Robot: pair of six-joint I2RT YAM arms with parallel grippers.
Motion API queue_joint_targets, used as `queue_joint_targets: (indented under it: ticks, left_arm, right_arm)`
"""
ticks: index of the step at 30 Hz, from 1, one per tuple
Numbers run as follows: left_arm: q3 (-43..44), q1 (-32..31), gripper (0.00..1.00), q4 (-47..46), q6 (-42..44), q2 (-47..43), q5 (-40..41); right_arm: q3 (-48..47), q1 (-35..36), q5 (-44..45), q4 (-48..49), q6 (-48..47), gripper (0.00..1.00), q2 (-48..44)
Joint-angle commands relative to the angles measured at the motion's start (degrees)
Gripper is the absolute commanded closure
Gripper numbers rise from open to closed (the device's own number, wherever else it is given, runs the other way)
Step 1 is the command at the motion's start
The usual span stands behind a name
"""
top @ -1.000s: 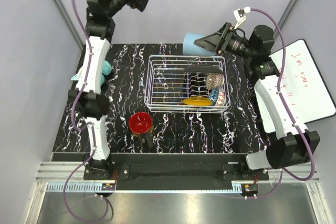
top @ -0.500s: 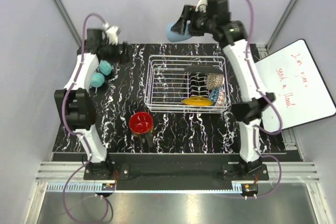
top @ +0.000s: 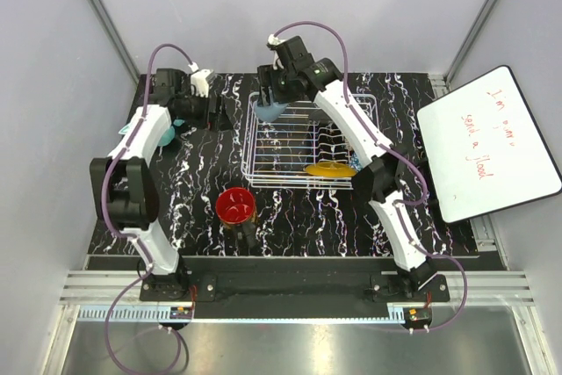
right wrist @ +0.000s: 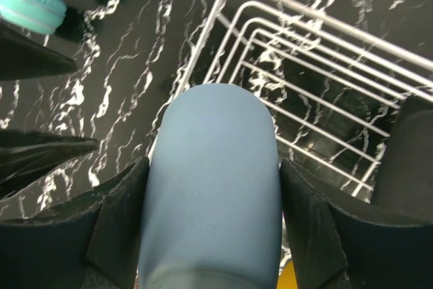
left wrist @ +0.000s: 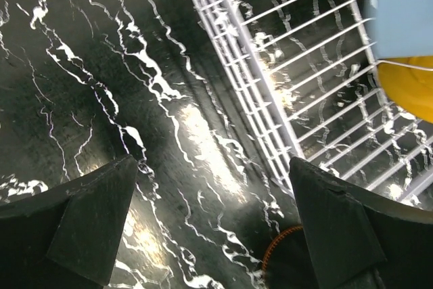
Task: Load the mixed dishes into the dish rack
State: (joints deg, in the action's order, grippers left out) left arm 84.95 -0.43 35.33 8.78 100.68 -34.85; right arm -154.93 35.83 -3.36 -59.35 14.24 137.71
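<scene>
My right gripper is shut on the light blue cup and holds it over the far left corner of the white wire dish rack. In the right wrist view the cup sits between both fingers above the rack's corner. The mustard-yellow plate stands in the rack's near right part. The dark mug with red inside stands on the table in front of the rack. My left gripper is open and empty just left of the rack, and it also shows in the left wrist view. My right arm hides the bowl and the black plate.
Teal round objects lie at the table's far left, beside my left arm. A whiteboard with red writing lies off the table's right edge. The left wrist view shows the rack's left wall, the cup and the yellow plate.
My right arm swung the blue cup from high behind the rack down to the rack's far left corner. My left arm came down and toward the near side, next to the rack.
</scene>
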Motion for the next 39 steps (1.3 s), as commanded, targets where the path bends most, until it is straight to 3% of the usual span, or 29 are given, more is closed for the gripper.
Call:
queue_joint_targets:
  ticks: [1, 12, 26, 39]
  left_arm:
    - [0.7, 0.4, 0.01, -3.8, 1.2, 4.4, -1.1]
    - [-5.9, -4.0, 0.01, -6.6, 5.5, 4.3, -1.5]
    - [-13.1, -7.1, 0.01, -7.0, 11.3, 1.6, -4.0]
    - [-13.8, -9.4, 0.01, 3.1, 21.1, -0.4, -10.5]
  right_arm:
    - [-1.5, -1.0, 2.7, 1.7, -1.1, 1.00, -1.9]
    - [-1.4, -0.2, 5.7, 1.5, -1.0, 1.00, 5.5]
    - [0.2, -0.1, 7.0, 1.3, -1.3, 1.00, 6.3]
    - [1.3, -0.5, 6.5, 1.3, -0.7, 1.00, 8.0]
